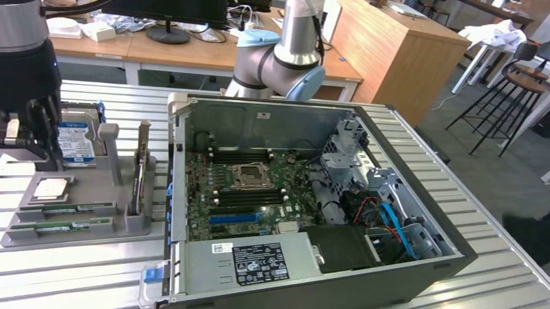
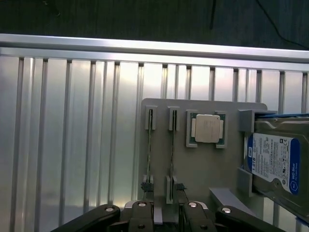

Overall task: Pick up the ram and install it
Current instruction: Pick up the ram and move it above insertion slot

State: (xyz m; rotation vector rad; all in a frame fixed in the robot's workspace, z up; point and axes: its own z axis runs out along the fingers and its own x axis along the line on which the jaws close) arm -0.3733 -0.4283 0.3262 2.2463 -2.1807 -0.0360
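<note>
Two slim green sticks lie on a grey fixture [image 1: 129, 222] at the exterior view's left. I take the ram [image 1: 67, 208] [image 2: 172, 145] to be the one nearer the processor chip. Its twin [image 1: 60, 226] [image 2: 149, 145] lies beside it. My gripper [image 1: 30, 154] [image 2: 166, 217] hangs above the fixture, open, nothing between its fingers. In the wrist view the ram runs toward the gap between the fingers [image 2: 140, 212]. The open computer case [image 1: 413, 193] holds the motherboard with its black memory slots [image 1: 245, 156].
On the fixture also sit a processor chip [image 2: 207, 129], a hard drive [image 1: 77, 145] [image 2: 277, 164] and a tall upright card [image 1: 142, 170]. The robot's arm [image 1: 288, 58] rises behind the case. Ribbed metal tabletop [image 2: 72, 135] surrounds the fixture.
</note>
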